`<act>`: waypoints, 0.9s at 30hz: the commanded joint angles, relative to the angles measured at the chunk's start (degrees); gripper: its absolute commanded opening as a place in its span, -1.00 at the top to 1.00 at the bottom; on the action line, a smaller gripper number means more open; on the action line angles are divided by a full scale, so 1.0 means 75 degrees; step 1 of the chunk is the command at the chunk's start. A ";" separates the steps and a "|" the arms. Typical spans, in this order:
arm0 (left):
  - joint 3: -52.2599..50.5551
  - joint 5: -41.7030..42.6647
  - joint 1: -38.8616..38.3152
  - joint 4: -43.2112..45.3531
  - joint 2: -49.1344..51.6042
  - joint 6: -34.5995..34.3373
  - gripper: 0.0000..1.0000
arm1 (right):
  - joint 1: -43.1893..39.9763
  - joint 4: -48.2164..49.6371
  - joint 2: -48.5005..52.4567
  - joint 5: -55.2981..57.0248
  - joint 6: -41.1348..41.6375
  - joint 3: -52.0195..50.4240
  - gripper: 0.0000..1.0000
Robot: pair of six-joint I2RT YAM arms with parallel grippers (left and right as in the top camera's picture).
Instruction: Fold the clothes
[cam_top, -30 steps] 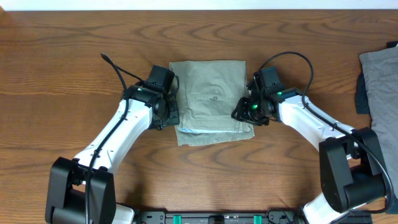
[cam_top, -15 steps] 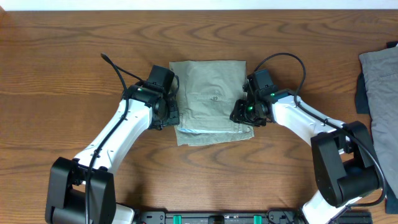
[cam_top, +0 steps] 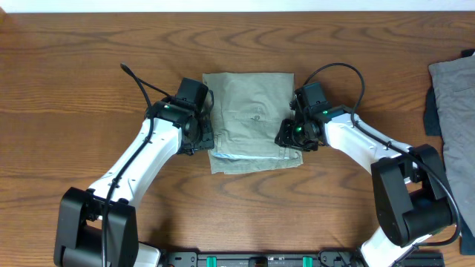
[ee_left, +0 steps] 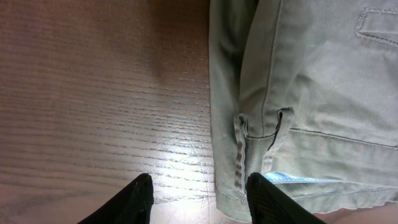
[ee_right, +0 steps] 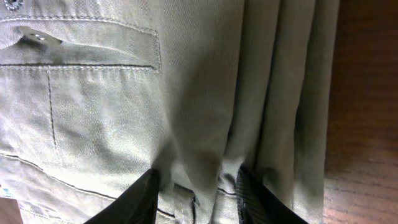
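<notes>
As folded khaki cotton shorts (cam_top: pixel 254 119) lay on the wooden table (cam_top: pixel 89 59), left jaws stood parted; right jaws straddled folds, grip unclear.

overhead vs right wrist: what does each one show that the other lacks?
Overhead only: the left arm and right arm, the full outline of the folded shorts, plus a grey garment and dark cloth at the right edge. Right wrist only: fine pocket stitching and the stacked fold layers. Both: the shorts and the wooden table.
</notes>
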 commanded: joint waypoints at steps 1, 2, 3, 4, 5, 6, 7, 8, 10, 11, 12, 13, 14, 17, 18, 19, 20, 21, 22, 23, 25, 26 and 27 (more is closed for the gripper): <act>0.0012 -0.0154 0.0041 -0.0052 -0.0035 -0.0067 -0.01 | 0.0052 -0.0093 0.0108 0.0009 -0.0009 0.0090 0.19; 0.0012 -0.0152 0.0041 -0.0052 -0.0035 -0.0070 -0.02 | 0.0052 -0.0105 0.0108 0.0009 -0.0061 0.0090 0.18; 0.0012 -0.0154 0.0041 -0.0052 -0.0035 -0.0070 -0.02 | 0.0052 -0.0140 0.0108 0.0026 -0.0058 0.0090 0.18; 0.0012 -0.0154 0.0041 -0.0052 -0.0035 -0.0070 -0.01 | 0.0052 -0.0189 0.0108 0.0035 -0.0061 0.0090 0.18; 0.0012 -0.0152 0.0041 -0.0052 -0.0035 -0.0070 -0.01 | 0.0052 -0.0242 0.0108 0.0035 -0.0061 0.0090 0.18; 0.0012 -0.0152 0.0041 -0.0052 -0.0035 -0.0070 -0.01 | 0.0052 -0.0291 0.0108 0.0038 -0.0085 0.0090 0.17; 0.0012 -0.0152 0.0041 -0.0052 -0.0035 -0.0070 -0.01 | 0.0052 -0.0309 0.0108 0.0038 -0.0140 0.0090 0.17; 0.0012 -0.0152 0.0041 -0.0052 -0.0035 -0.0070 -0.01 | 0.0052 -0.0344 0.0108 0.0038 -0.0210 0.0090 0.17; 0.0012 -0.0152 0.0041 -0.0050 -0.0035 -0.0070 -0.02 | 0.0052 -0.0382 0.0108 0.0064 -0.0259 0.0090 0.17; 0.0012 -0.0152 0.0041 -0.0050 -0.0035 -0.0070 -0.01 | 0.0050 -0.0385 0.0108 0.0061 -0.0259 0.0090 0.17; 0.0012 -0.0152 0.0041 -0.0050 -0.0035 -0.0070 -0.02 | 0.0050 -0.0382 0.0108 0.0064 -0.0262 0.0090 0.17; 0.0012 -0.0152 0.0041 -0.0050 -0.0035 -0.0070 -0.01 | 0.0050 -0.0379 0.0108 0.0061 -0.0280 0.0090 0.17; 0.0012 -0.0152 0.0041 -0.0050 -0.0035 -0.0070 -0.01 | 0.0050 -0.0379 0.0108 0.0061 -0.0326 0.0096 0.17; 0.0012 -0.0152 0.0041 -0.0050 -0.0035 -0.0070 -0.01 | 0.0050 -0.0434 0.0108 0.0061 -0.0551 0.0169 0.17; 0.0012 -0.0152 0.0041 -0.0052 -0.0035 -0.0070 -0.02 | 0.0050 -0.0478 0.0108 0.0061 -0.0551 0.0207 0.16; 0.0012 -0.0152 0.0041 -0.0050 -0.0035 -0.0070 -0.02 | 0.0050 -0.0527 0.0108 0.0061 -0.0551 0.0254 0.17; 0.0012 -0.0152 0.0041 -0.0050 -0.0035 -0.0070 -0.01 | 0.0050 -0.0560 0.0108 0.0064 -0.0554 0.0291 0.15; 0.0012 -0.0152 0.0041 -0.0050 -0.0035 -0.0070 -0.02 | 0.0050 -0.0571 0.0108 0.0064 -0.0586 0.0318 0.14; 0.0012 -0.0152 0.0041 -0.0052 -0.0035 -0.0070 -0.01 | 0.0052 -0.0586 0.0108 0.0070 -0.0609 0.0356 0.12; 0.0012 -0.0152 0.0041 -0.0052 -0.0035 -0.0070 -0.02 | 0.0050 -0.0612 0.0108 0.0076 -0.0662 0.0382 0.10; 0.0012 -0.0152 0.0041 -0.0052 -0.0035 -0.0070 -0.01 | 0.0050 -0.0618 0.0108 0.0160 -0.0662 0.0396 0.07; 0.0012 -0.0152 0.0041 -0.0052 -0.0035 -0.0070 -0.02 | 0.0047 -0.0618 0.0108 0.0195 -0.0662 0.0396 0.05; 0.0012 -0.0152 0.0041 -0.0052 -0.0035 -0.0070 -0.01 | 0.0041 -0.0632 0.0108 0.0213 -0.0662 0.0396 0.04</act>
